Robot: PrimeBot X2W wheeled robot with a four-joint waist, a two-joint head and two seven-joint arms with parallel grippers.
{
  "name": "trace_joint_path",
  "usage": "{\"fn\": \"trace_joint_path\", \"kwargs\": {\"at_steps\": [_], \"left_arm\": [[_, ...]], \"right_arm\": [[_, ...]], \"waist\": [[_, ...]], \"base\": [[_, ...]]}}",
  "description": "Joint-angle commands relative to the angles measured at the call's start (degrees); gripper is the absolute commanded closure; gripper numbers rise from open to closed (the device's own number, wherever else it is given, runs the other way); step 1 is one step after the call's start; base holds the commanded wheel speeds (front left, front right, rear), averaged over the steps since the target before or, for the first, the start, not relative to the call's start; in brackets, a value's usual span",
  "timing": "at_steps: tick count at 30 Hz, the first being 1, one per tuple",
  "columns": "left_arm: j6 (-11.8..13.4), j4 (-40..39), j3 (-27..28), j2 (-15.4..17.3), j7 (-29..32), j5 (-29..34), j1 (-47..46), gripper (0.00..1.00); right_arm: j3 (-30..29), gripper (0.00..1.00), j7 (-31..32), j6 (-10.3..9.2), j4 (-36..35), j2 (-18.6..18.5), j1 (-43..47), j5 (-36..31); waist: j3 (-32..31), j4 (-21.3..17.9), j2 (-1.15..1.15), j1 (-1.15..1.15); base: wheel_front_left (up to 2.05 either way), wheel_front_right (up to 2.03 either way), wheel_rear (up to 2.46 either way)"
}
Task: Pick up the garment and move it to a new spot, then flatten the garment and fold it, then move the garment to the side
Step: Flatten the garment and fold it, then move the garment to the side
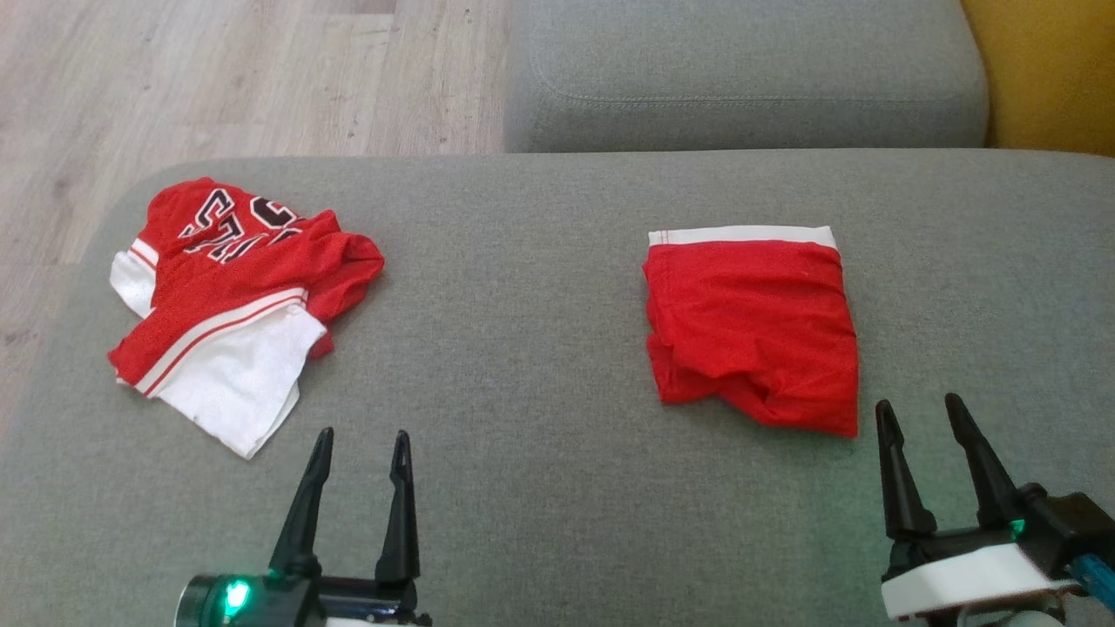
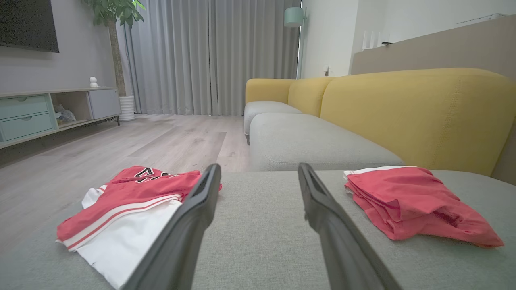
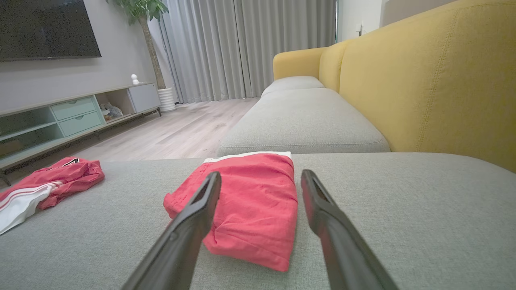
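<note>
Currently, the work surface is a grey sofa seat cushion (image 1: pixel 540 348). Pale wood floor (image 1: pixel 218 78) lies beyond its left edge and a yellow backrest (image 2: pixel 411 117) stands to the right, with grey curtains (image 2: pixel 209 56) and a TV cabinet (image 2: pixel 40 112) further off. The left gripper (image 1: pixel 363 433) and right gripper (image 1: pixel 919 401) both rest with fingers spread, holding nothing. The folded red shorts (image 1: pixel 753 335) lie just ahead of the right gripper, slightly to its left, with the white waistband on the far edge and a near-square outline. The crumpled jersey (image 1: pixel 235 287) lies ahead-left of the left gripper, its long axis diagonal and its white end nearest.
</note>
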Motion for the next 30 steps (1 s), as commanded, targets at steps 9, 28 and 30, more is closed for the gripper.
{"fn": "trace_joint_path", "kwargs": {"at_steps": [9,28,30], "left_arm": [[0.3,-0.6,2.8,-0.1,-0.1,-0.2,-1.5,0.0],[0.6,-0.7,2.7,-0.1,-0.1,-0.8,-1.7,0.0],[0.5,-0.7,2.7,-0.1,-0.1,-0.8,-2.0,0.0]], "right_arm": [[1.0,0.0,-0.6,-0.04,-1.8,0.2,-0.5,-1.6],[0.6,0.0,-0.6,-0.04,1.8,0.0,-1.3,-1.1],[0.2,0.0,-0.6,-0.04,4.2,0.0,-2.6,-1.3]], "waist": [[-1.1,-0.1,0.0,0.0],[0.1,-0.2,0.0,0.0],[1.0,-0.4,0.0,0.0]], "base": [[0.0,0.0,0.0],[0.0,0.0,0.0],[0.0,0.0,0.0]]}}
